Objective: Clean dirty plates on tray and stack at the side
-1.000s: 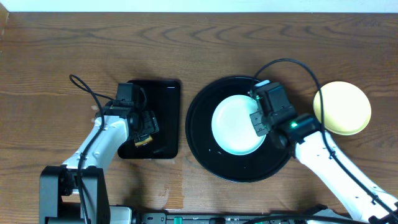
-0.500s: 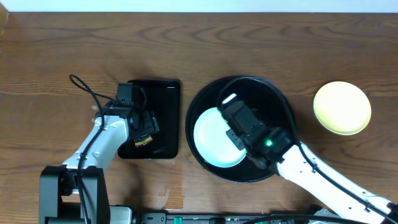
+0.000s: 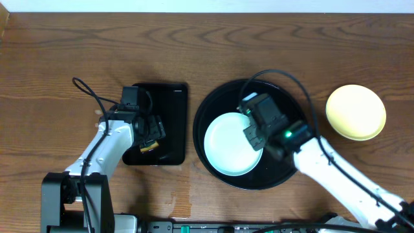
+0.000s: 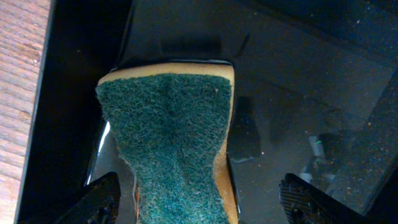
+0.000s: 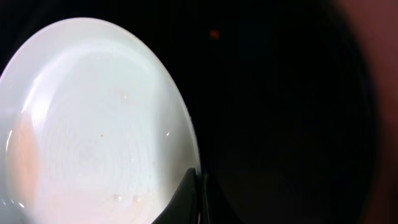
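The brown wood-grain table [image 3: 77, 52] carries a large round black tray [image 3: 217, 103] w/ a raised rim. A small rectangular black tray [image 3: 173, 103] lies just beside it at its 9 o'clock.

A pale mint-blue round plate [image 3: 226, 145] lies inside the large round black tray, off-ctr toward 8 o'clock. A pale yellow round plate [image 3: 356, 112] sits on the wood at the tray's 3 o'clock, apart from the rim.

R gripper [image 3: 252, 129] is at the mint plate's 2 o'clock edge. A green light [image 3: 284, 134] glows on the arm behind it. In the R wrist view one dark finger [image 5: 186, 198] lies over the plate's rim. The other is just right of it, so the jaws read as pinched on the rim. A tiny red speck [image 5: 213, 34] shows on the dark tray floor past the rim, toward 1 o'clock.

L gripper [image 3: 152, 133] hangs over the rectangular tray. A yellow foam sponge w/ green scouring face [image 4: 166, 143] lies between its fingers [image 4: 99, 198]. The jaws are spread wider than the sponge. One finger is close by the sponge's edge, and the other stands clear w/ bare glossy tray between.
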